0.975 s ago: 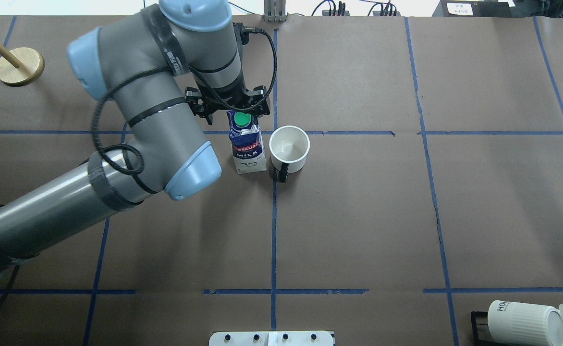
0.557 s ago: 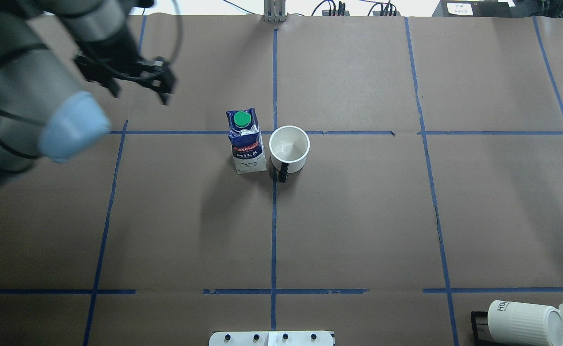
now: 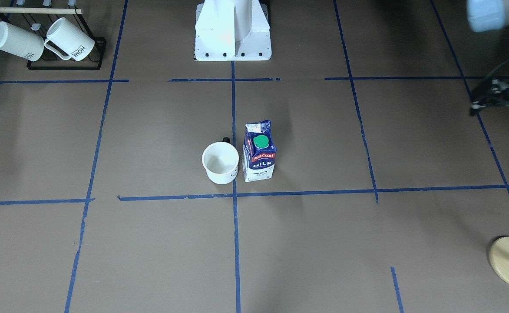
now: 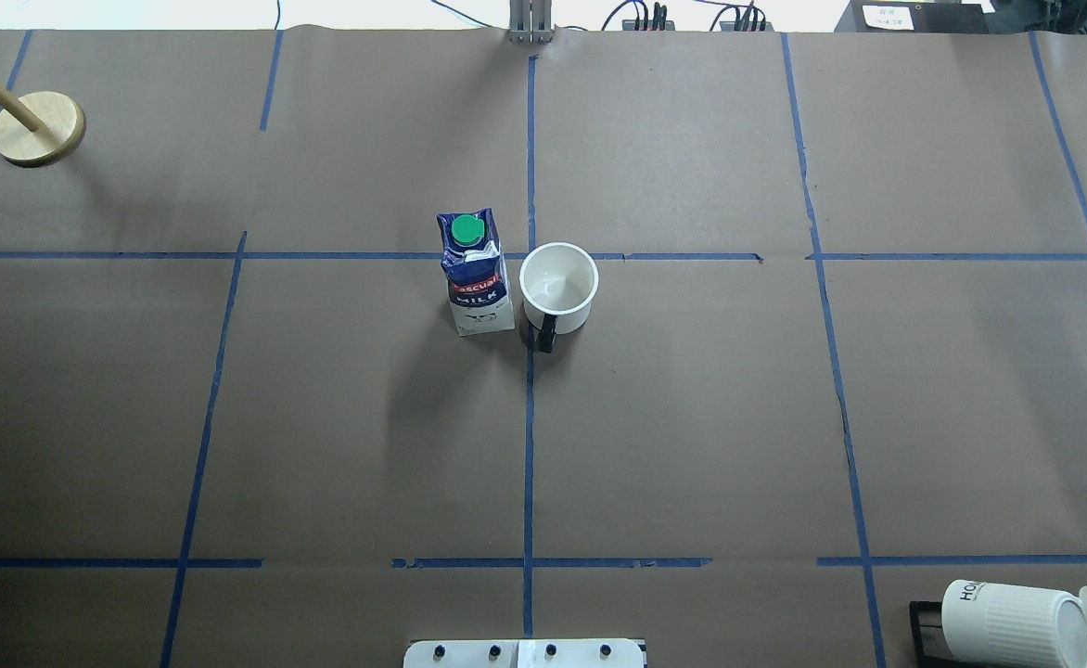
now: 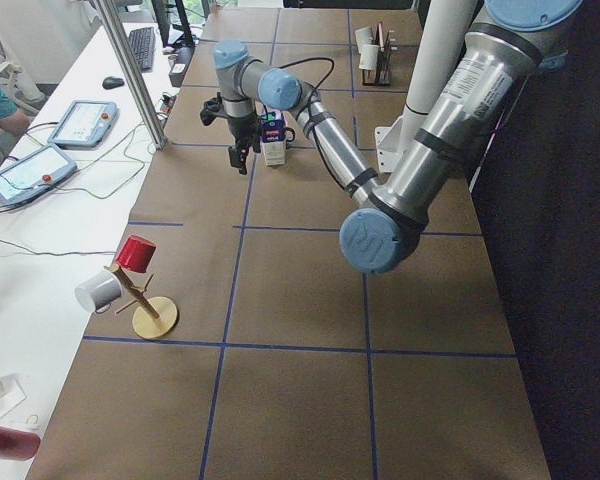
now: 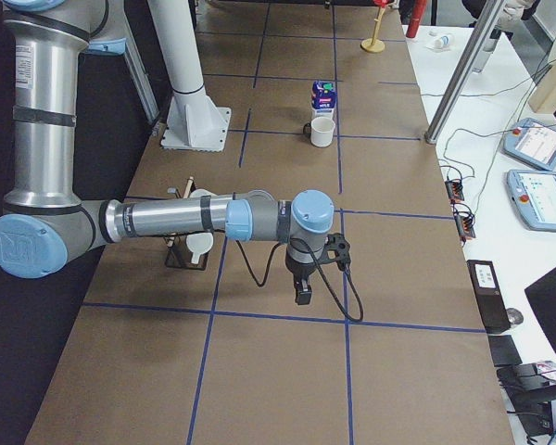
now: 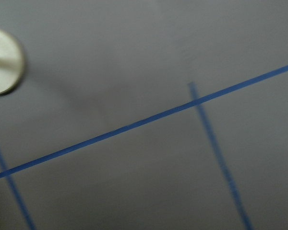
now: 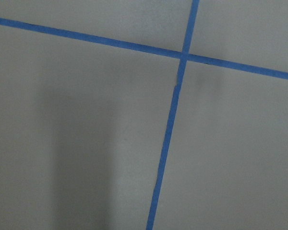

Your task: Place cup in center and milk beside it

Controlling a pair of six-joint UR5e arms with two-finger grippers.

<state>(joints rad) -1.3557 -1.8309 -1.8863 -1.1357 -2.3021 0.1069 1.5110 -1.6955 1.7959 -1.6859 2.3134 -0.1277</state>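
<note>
The milk [image 4: 477,278] and the cup [image 4: 558,288] stand upright at the center [image 4: 529,243], just beside each other with only a thin gap between them; the cup's black handle [image 4: 545,336] juts toward the near side; bare brown paper runs wide left of the milk, right of the cup, far and near; a wooden stand [image 4: 38,128] sits far left and a mug rack [image 4: 922,640] near right, both well apart; the left gripper [image 3: 497,117] hangs off at the left edge.

surface: brown paper [image 4: 692,417] | lines: blue tape [image 4: 528,445] | side: white desk [image 6: 500,102]
</note>
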